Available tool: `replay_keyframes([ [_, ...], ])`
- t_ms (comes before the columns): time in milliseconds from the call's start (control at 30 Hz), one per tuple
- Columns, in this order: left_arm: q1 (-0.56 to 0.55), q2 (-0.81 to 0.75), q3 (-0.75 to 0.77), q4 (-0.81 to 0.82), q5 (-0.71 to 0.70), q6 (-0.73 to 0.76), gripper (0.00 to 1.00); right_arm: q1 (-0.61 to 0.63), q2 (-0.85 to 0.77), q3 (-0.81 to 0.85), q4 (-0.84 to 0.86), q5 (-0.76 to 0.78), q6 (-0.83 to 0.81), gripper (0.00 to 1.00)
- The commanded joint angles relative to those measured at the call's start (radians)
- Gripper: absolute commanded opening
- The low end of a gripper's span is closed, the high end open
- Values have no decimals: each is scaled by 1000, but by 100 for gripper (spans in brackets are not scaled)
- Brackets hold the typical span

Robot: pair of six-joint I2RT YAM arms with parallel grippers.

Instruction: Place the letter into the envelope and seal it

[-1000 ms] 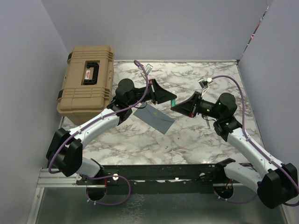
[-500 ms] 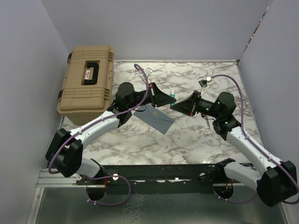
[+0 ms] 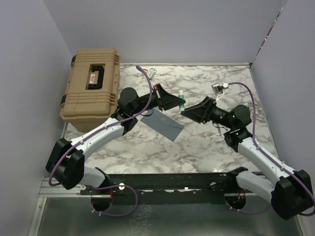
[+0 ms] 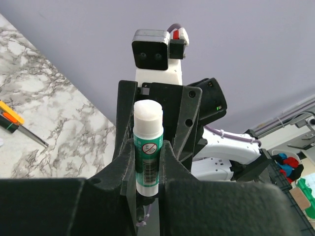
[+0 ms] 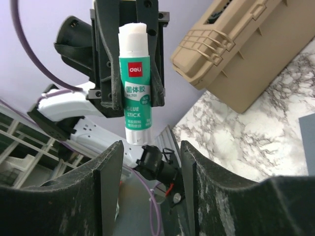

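1. The left tool is shut tight on a glue stick. Its fingers clamp the green label at mid-body, one on each side.
2. The stick's white end pokes out past the fingertips. Can't tell if that end is a cap or bare glue.
3. The right tool has its jaws standing well apart w/ nothing btwn them. It faces the left tool head-on.
4. The right tool is near the stick but not touching it; top view shows a small gap btwn the two tools.
5. Both tools are raised over the mid-far part of the tabletop, left tool on the left, right tool on the right.
6. The envelope, blue-grey, lies flat on the tabletop just near of the left tool & under that arm. It sits skewed, one corner pointing near-right, and neither tool touches it.
7. The envelope's flap is folded shut.
8. A tan hard case, lid shut, black handle on top, sits at the far-left corner, well apart from the envelope.
9. A thin orange/black/green item lies on the marble in the left wrist view; too small to ID.
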Motion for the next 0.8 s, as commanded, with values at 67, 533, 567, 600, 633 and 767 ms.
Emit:
replay_keyframes([
  [67,-9,-26,2,83,-36,-57,0,5,28,-43,297,59,197,53],
  [533,-12,-26,-5,99,-49,-54,0,22,91,32,270,40,158,20],
  [567,-11,-26,-7,99,-53,-51,0,22,93,45,244,40,122,15],
  [600,-12,-26,-10,98,-60,-45,0,22,92,62,187,40,61,9],
  [633,-11,-23,-13,98,-71,-37,0,21,88,86,101,47,-23,5],
  [767,-11,27,-3,71,-158,0,0,21,119,243,-350,164,-454,0],
])
